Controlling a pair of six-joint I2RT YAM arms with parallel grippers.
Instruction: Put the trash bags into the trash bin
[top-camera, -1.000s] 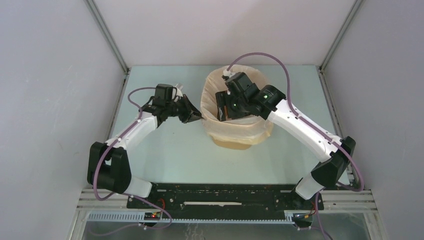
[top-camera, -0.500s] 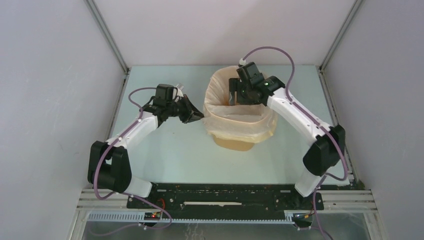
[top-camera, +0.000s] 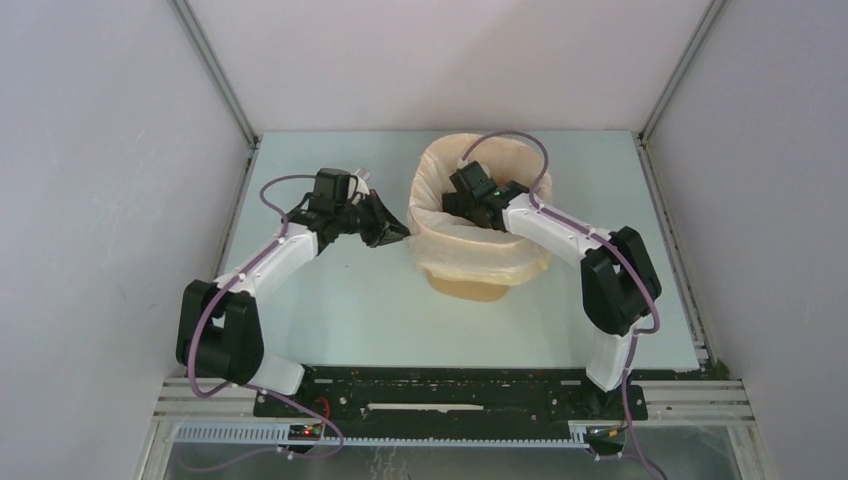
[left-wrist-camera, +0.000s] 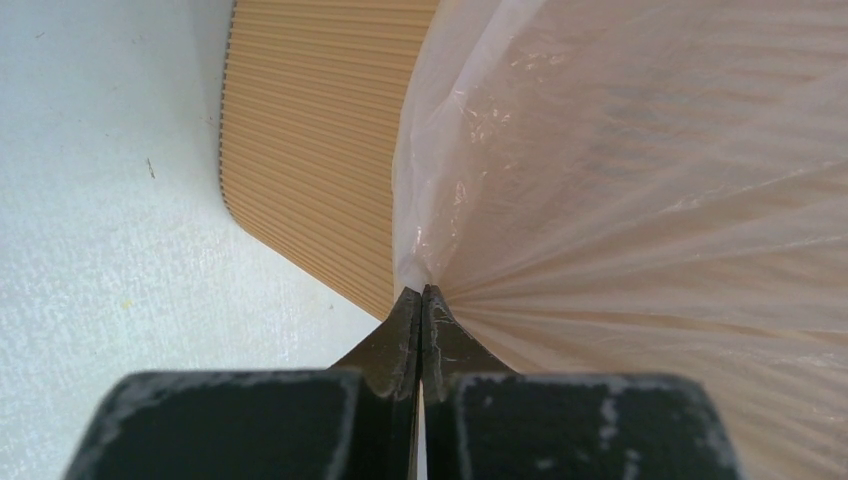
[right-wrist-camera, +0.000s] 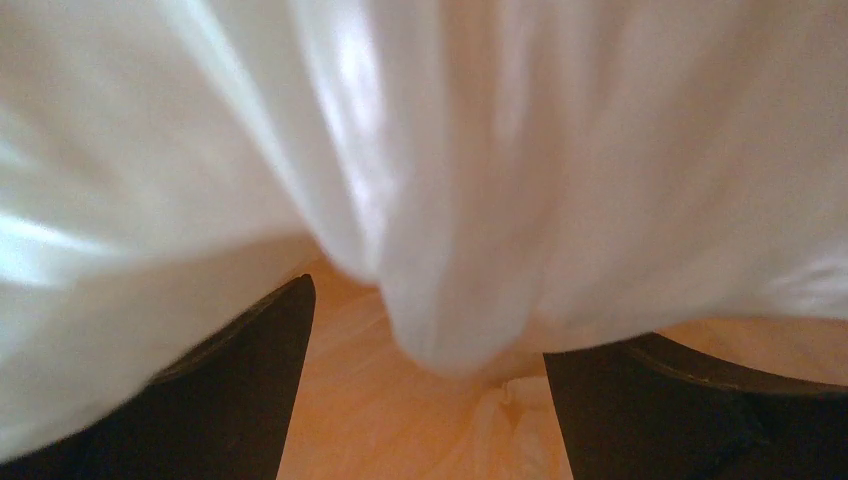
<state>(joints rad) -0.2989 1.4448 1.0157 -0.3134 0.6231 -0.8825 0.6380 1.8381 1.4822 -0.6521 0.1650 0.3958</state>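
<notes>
Checking the wrist views, I see left gripper (left-wrist-camera: 421, 300) pinching bag (left-wrist-camera: 640, 150) outside bin (left-wrist-camera: 310, 130); right gripper (right-wrist-camera: 425, 335) spread wide inside the lined bin.

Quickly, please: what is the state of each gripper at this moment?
Left gripper: closed, pinching the bag at the outer wall of the bin.
Right gripper: open, down inside the bin.

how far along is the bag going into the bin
Mostly done: the trash bag is already draped over the trash bin mouth, its rim folded down outside. In hand: the left tool pinches the film at the bin's left side, while the right tool, open, reaches inside. Left: likely push the film down inside, then let go.
</notes>
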